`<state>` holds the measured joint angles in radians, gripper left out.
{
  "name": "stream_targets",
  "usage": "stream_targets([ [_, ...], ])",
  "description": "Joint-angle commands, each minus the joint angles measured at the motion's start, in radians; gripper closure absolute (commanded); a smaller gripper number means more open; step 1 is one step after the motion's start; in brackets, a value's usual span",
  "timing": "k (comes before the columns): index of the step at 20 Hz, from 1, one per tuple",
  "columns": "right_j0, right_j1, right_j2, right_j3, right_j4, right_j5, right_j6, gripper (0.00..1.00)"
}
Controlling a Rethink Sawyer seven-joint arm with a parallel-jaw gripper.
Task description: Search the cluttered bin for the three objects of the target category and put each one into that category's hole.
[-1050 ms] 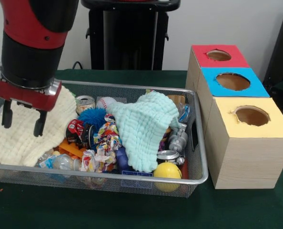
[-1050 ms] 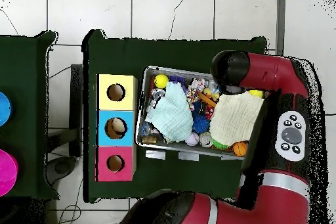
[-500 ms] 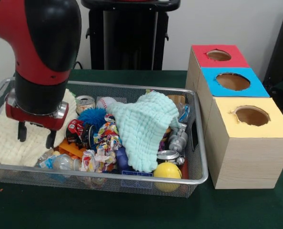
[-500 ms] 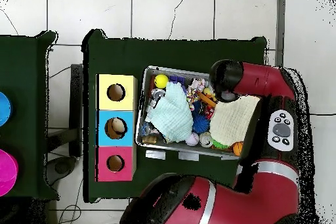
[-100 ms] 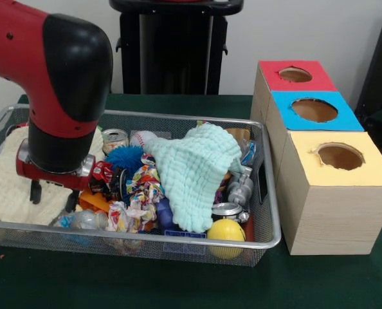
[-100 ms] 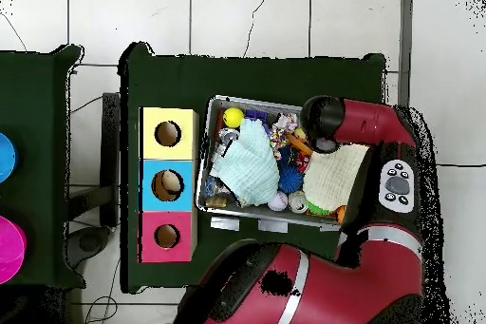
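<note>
My gripper (image 5: 51, 198) hangs open low in the left front of the wire bin (image 5: 178, 118). One finger is over the cream cloth (image 5: 4, 187), the other beside an orange piece (image 5: 96, 201) and a clear plastic bottle (image 5: 85, 219); nothing sits between them. The clutter holds a mint cloth (image 5: 194, 170), crumpled colourful wrapping (image 5: 139, 193), a blue spiky ball (image 5: 123, 156), a baseball (image 5: 143, 138), a yellow ball (image 5: 226, 230) and cans (image 5: 114, 138). In the overhead view the arm's head (image 6: 323, 138) hides the gripper.
Right of the bin stand three boxes with round holes in their tops: red (image 5: 296, 74), blue (image 5: 314, 110) and yellow (image 5: 339, 156). A dark stand (image 5: 172, 51) rises behind the bin. The arm's bulk covers the bin's left end (image 6: 365, 173).
The arm has come down and a little to the right in the front view. The gripper has sunk from above the cream cloth to just over the bin's contents, still open.
</note>
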<state>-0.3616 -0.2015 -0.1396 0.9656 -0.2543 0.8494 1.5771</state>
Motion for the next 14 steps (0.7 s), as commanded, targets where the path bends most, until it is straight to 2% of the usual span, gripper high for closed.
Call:
stream_targets([
  [1,0.013,0.039,0.018,0.054,0.045,-0.07,0.282,1.0],
  [4,0.021,0.053,0.015,0.026,0.053,-0.044,0.28,1.0],
  [9,0.046,0.035,-0.013,0.032,0.067,-0.028,0.303,1.0],
  [11,0.062,0.012,-0.03,0.037,0.069,-0.009,0.298,1.0],
  [14,0.1,-0.072,-0.055,0.046,0.078,0.056,0.266,1.0],
])
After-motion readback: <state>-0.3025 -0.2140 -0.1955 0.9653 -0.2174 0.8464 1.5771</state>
